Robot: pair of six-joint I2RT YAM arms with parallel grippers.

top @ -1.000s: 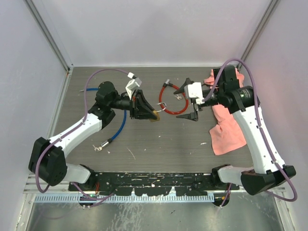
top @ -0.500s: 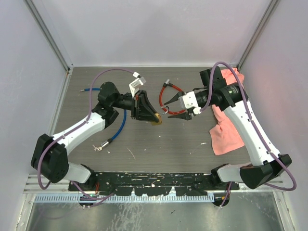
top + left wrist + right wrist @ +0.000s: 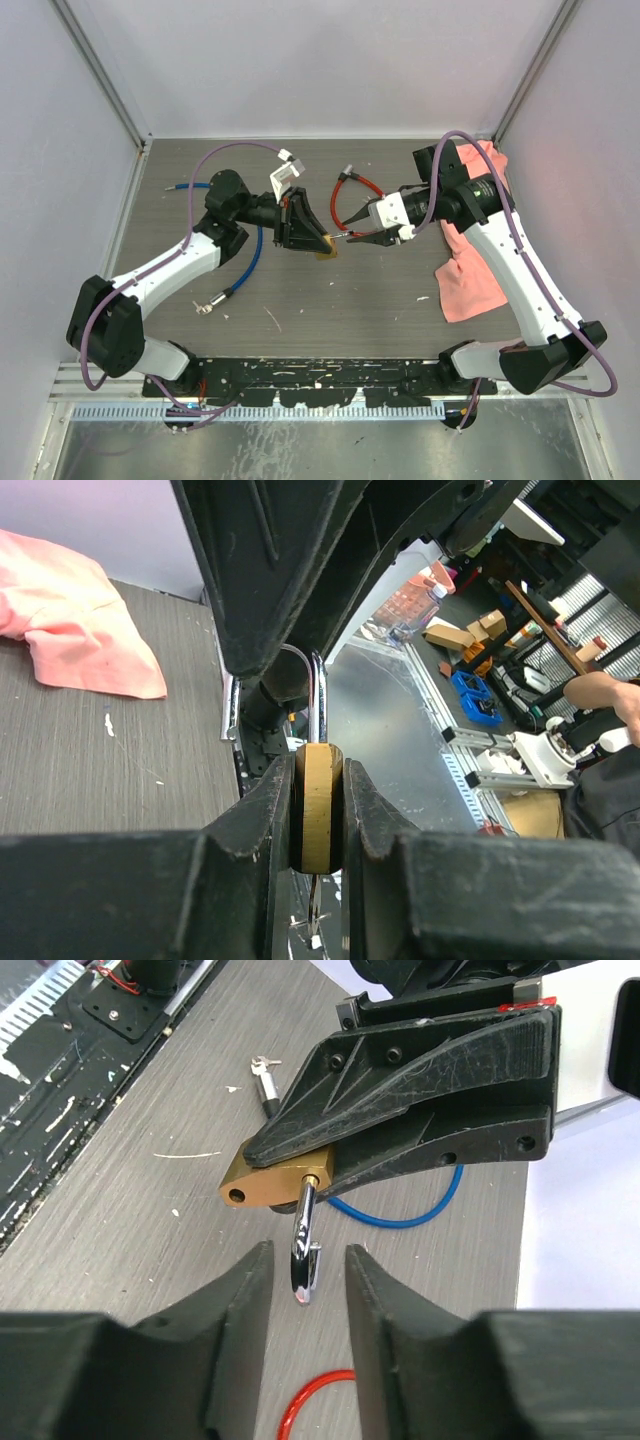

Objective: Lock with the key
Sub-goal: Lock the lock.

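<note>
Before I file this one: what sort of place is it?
Probably a robotics lab: a table boxed in by white panels, with boxes and other rigs on the floor beyond.

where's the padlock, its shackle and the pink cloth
padlock [image 3: 262, 1182], right wrist view, on the side of its brass body.
shackle [image 3: 303, 1245], right wrist view, on its straight chrome leg.
pink cloth [image 3: 466, 285], top external view, on its near half.

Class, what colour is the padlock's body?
The padlock body is brass gold, shown best in the right wrist view.
</note>
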